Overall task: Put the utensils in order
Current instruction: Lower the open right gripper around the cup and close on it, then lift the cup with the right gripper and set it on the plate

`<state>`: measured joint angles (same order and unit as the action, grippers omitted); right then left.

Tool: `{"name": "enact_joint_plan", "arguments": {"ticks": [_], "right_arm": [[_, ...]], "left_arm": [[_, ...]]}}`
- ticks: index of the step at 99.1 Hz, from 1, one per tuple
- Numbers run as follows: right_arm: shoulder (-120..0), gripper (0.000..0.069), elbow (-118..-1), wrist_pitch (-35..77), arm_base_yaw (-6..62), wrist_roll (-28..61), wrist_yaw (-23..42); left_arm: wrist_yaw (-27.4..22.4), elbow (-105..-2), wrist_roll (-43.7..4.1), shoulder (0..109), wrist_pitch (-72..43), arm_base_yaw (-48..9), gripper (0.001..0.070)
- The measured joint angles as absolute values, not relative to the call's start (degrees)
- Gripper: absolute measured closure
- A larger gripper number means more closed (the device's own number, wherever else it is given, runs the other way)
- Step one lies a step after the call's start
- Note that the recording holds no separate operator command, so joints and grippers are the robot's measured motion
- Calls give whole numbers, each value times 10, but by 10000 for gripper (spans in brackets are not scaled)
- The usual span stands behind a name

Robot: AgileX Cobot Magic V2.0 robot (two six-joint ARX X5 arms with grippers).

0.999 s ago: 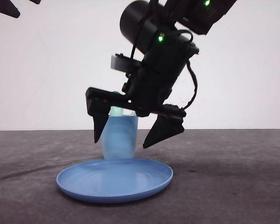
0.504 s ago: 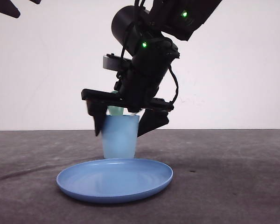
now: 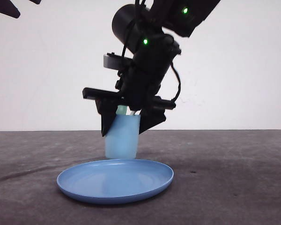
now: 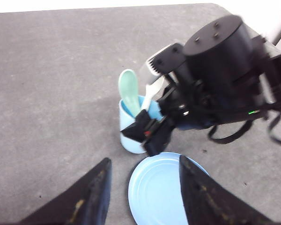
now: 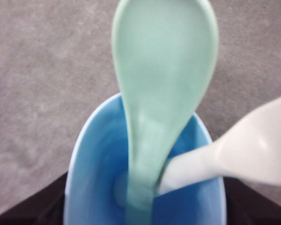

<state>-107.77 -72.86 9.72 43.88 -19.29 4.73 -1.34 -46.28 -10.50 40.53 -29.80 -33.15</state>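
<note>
mint-green spoon [image 5: 164,89] and white fork [image 5: 234,159], upright in cup [image 5: 93,187]

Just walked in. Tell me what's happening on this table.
The right gripper hangs over the light-blue cup, its fingers straddling the rim, one on each side. The mint-green spoon and the white fork both stand inside the cup. The blue plate lies in front of it with nothing on it. The left gripper hovers open nearby, holding nothing.
</note>
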Motion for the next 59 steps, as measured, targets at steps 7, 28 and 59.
{"name": "enact_joint_plan", "arguments": {"ticks": [7, 28, 59], "right_arm": [[-1047, 319, -729, 110, 440, -192, 47], [-929, 319, -730, 201, 454, -164, 45], [-868, 319, -730, 347, 497, -148, 48]], "left_arm": [[-13, -463, -105, 405, -298, -331, 440], [-13, -463, -105, 405, -298, -331, 440], [-13, -463, -105, 405, -298, -331, 440]]}}
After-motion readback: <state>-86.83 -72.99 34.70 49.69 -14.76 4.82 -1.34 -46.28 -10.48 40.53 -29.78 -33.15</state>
